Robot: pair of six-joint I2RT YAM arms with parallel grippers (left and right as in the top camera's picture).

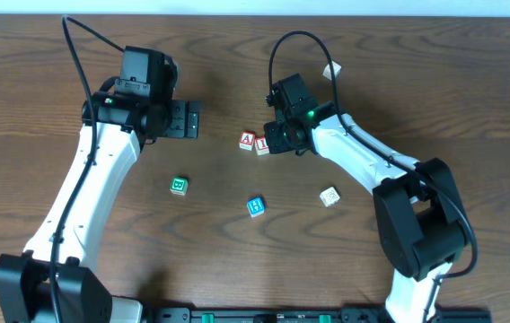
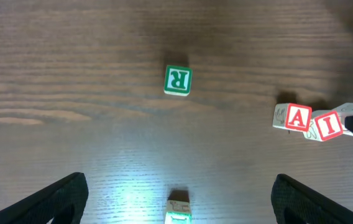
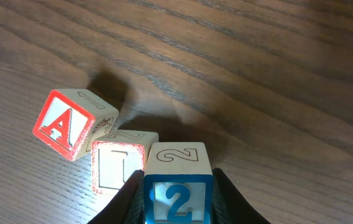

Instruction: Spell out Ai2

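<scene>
- Right jaws are clenched on the 2 (image 3: pixel 178 186), holding it against the I (image 3: pixel 119 167), opposite the A (image 3: pixel 64 124), so the row reads in order.
- A sits skewed beside I on the desk (image 3: pixel 276 74).
- Left jaws gape empty, well apart, likely parked.

L arm (image 1: pixel 84 193) extended, L gripper (image 1: pixel 186 119) jaws wide apart; R arm (image 1: pixel 363 157) bent inward, R gripper (image 1: pixel 271 139) clamped on 2 cube (image 3: pixel 178 200).

I see even light and sharp focus; a soft shadow lies just beyond the red-lettered wooden "A" cube (image 3: pixel 64 124).
</scene>
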